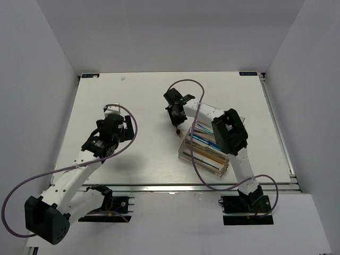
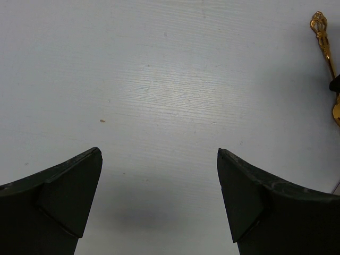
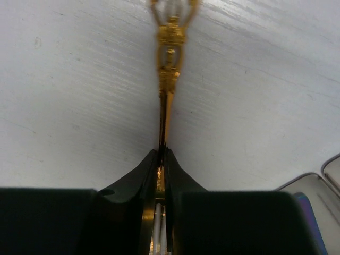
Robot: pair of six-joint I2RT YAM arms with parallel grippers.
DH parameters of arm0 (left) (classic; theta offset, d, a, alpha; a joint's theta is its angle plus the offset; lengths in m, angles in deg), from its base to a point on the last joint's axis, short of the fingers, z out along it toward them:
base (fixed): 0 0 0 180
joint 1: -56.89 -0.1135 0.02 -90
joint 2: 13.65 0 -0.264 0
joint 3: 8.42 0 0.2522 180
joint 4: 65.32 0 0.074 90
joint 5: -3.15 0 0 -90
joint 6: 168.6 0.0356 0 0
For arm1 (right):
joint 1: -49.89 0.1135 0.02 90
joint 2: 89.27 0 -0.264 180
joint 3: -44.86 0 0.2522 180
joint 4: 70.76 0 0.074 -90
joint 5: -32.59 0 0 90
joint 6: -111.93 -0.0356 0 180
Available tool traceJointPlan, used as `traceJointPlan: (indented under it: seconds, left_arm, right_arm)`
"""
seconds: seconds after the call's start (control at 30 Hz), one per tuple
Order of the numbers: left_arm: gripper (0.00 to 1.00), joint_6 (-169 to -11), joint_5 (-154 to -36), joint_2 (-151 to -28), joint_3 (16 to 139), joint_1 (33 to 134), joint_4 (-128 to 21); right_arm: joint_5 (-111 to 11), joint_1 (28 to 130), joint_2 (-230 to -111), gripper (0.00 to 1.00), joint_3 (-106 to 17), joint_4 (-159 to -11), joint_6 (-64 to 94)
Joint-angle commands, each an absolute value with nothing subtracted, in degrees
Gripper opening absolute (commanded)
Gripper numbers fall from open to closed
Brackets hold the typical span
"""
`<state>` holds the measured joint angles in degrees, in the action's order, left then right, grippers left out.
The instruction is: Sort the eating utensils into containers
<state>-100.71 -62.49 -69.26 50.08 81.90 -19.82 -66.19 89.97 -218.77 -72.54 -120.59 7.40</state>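
Observation:
My right gripper (image 1: 175, 116) (image 3: 163, 151) is shut on the gold fork (image 3: 170, 53). The fork's ornate handle sticks out ahead of the fingers, low over the white table; its head sticks out on their near side. The fork also shows at the right edge of the left wrist view (image 2: 320, 32). The clear organizer tray (image 1: 187, 154) lies just right of and nearer than the right gripper, and holds several utensils, among them blue and wooden ones. Its corner shows in the right wrist view (image 3: 319, 183). My left gripper (image 1: 127, 125) (image 2: 159, 154) is open and empty above bare table.
The white table (image 1: 149, 101) is walled by white panels at the back and sides. A metal rail (image 1: 212, 186) runs along its near edge. Purple cables loop from both arms over the table.

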Motion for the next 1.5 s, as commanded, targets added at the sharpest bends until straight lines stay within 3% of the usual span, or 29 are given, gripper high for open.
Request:
traceJointPlan:
  seconds: [0.0, 0.13, 0.3, 0.5, 0.7, 1.1, 1.2, 1.47]
  left_arm:
    - [0.98, -100.92, -62.95, -67.70, 51.40, 81.85, -19.83]
    - [0.98, -100.92, -62.95, -67.79, 51.40, 81.85, -19.75]
    - [0.98, -101.01, -62.42, -67.61, 51.40, 81.85, -19.66]
    - [0.98, -101.45, -60.40, -66.21, 51.40, 81.85, -19.40]
    - [0.98, -101.45, -59.87, -66.38, 51.49, 81.85, -19.31]
    - [0.98, -101.45, -60.22, -66.03, 51.40, 81.85, -19.57]
    - [0.98, -101.36, -60.49, -66.29, 51.31, 81.85, -19.75]
    - [0.98, -101.36, -60.75, -68.14, 51.31, 81.85, -19.75]
  right_arm:
    - [-64.63, 90.06, -222.25, 0.10, -73.05, -122.49, 7.16]
    - [-55.78, 89.97, -222.26, 0.00, -72.97, -117.69, 6.72]
    - [-31.47, 89.97, -220.41, 0.00, -72.00, -102.65, 2.08]
    - [-22.44, 89.79, -217.34, 0.00, -75.51, -91.12, -1.27]
    - [-22.42, 84.71, -210.57, 0.00, -75.08, -96.08, 2.92]
    - [-43.34, 65.11, -194.41, 0.00, -65.07, -122.39, 45.28]
    - [-45.02, 63.43, -190.71, 0.00, -56.29, -121.44, 54.41]
    - [-49.14, 58.95, -179.98, 0.00, -38.18, -110.03, 61.39]
